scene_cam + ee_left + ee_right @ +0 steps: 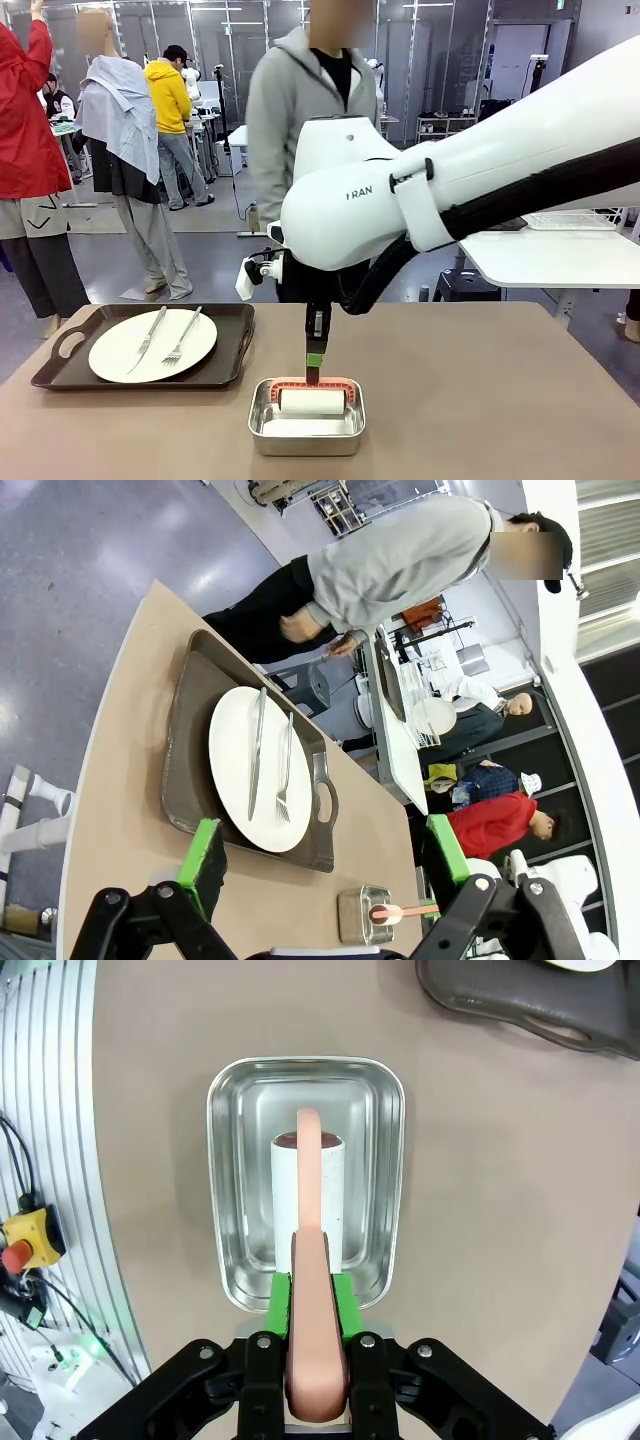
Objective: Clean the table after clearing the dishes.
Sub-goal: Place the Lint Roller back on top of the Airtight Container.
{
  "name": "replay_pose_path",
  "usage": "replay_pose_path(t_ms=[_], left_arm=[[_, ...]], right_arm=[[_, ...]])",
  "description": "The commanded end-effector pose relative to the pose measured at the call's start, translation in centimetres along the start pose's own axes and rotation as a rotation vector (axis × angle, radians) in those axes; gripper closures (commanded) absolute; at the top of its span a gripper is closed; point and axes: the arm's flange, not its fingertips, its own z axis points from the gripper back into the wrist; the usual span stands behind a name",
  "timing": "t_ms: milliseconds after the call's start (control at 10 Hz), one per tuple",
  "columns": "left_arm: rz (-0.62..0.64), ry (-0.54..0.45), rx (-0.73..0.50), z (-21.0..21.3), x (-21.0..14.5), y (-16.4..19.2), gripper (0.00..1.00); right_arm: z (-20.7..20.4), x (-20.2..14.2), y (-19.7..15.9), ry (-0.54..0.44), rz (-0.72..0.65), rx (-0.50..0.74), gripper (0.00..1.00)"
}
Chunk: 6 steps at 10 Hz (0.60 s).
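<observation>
Right wrist view, closest in: the right gripper has its green pads clamped on the salmon-pink plastic handle of a white cylindrical lint roller. The roll hangs just above a shiny rectangular steel pan on the matte taupe-brown table. Above that tabletop the left gripper hangs with fingers spread wide, gripping nothing. Farther back, on the robot's left, a dark brown handled tray carries a round white plate with a silver knife and fork. Beyond the far edge stands a person in a grey hoodie.
</observation>
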Motion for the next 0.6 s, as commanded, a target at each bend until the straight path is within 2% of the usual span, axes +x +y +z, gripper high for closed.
replay_pose_path(t_ms=[0, 500], left_arm=[[-0.001, -0.009, -0.019, 0.2, 0.1, 0.0, 0.0], [-0.001, -0.009, -0.019, 0.2, 0.1, 0.0, 0.0]], right_arm=[[-0.3, 1.2, -1.5, 0.021, -0.005, 0.034, 0.79], [-4.3, 1.8, -5.6, 0.083, 0.005, 0.082, 0.79]])
